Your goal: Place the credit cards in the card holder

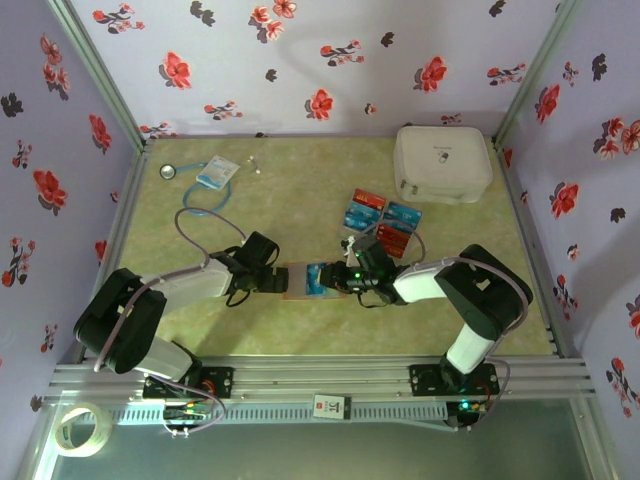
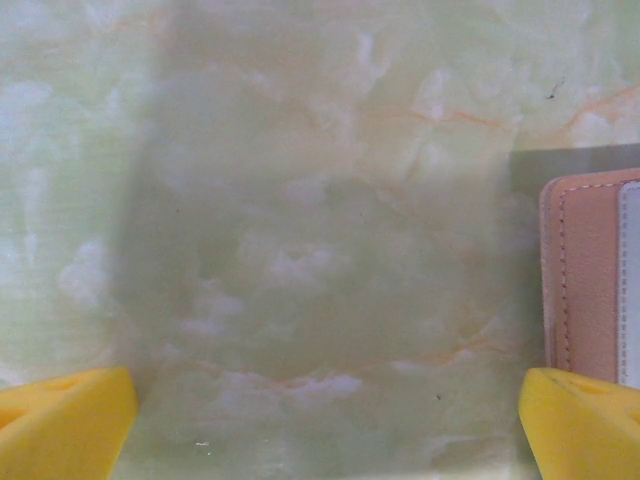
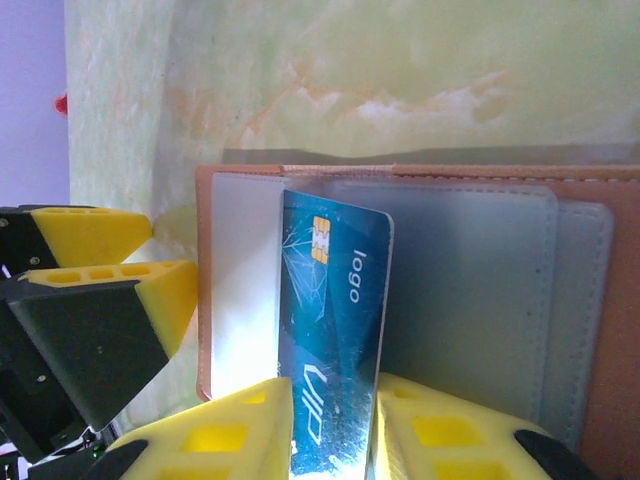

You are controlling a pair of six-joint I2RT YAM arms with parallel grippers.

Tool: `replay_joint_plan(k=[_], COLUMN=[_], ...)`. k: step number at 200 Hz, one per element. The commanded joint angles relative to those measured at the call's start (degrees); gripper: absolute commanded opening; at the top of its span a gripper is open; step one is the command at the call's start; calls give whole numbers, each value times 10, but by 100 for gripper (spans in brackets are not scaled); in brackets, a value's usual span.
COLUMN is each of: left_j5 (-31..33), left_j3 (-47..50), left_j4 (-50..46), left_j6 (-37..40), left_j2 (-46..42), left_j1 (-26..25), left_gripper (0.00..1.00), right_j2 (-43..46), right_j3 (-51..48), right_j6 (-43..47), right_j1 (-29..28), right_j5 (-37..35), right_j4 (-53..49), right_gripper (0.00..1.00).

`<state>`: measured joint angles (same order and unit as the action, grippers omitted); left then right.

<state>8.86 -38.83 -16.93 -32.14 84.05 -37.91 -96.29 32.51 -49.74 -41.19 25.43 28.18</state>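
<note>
The tan-pink card holder [image 1: 296, 281] lies open on the table between both grippers. My right gripper [image 1: 345, 277] is shut on a blue credit card [image 3: 335, 300]. The card lies nearly flat over the holder's grey pockets [image 3: 470, 290], next to its white inner flap. My left gripper [image 1: 270, 280] is open just left of the holder, its yellow fingers [image 3: 100, 235] by the holder's edge. In the left wrist view the left gripper [image 2: 325, 420] spans bare table, with the holder's stitched edge [image 2: 585, 280] by the right fingertip. The other red and blue credit cards [image 1: 382, 220] lie in a loose pile behind.
A big white rounded case [image 1: 443, 163] stands at the back right. A blue-white packet [image 1: 215, 172] with a cord lies at the back left. Flowered walls close in the table [image 1: 300, 200] on three sides.
</note>
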Motion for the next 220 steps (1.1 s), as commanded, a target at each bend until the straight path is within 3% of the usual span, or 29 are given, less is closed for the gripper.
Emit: replay_joint_plan(k=[1, 39, 140, 189, 220], left_j5=[13, 13, 12, 12, 12], left_j3=[3, 4, 4, 4, 3], left_j4=[-20, -19, -16, -16, -16], left_j6=[3, 4, 3, 3, 4], left_j2=[10, 12, 15, 14, 12], left_j1=[3, 3, 3, 3, 3], left_gripper=[100, 100, 100, 100, 100], right_j2=[5, 0, -8, -14, 4], right_j3=[9, 16, 28, 39, 51], right_j6=[16, 17, 18, 18, 37], right_j1=[0, -3, -11, -14, -15], right_j5=[-17, -12, -5, -4, -16], right_j4=[-49, -56, -65, -72, -115], right_gripper=[22, 14, 13, 21, 35])
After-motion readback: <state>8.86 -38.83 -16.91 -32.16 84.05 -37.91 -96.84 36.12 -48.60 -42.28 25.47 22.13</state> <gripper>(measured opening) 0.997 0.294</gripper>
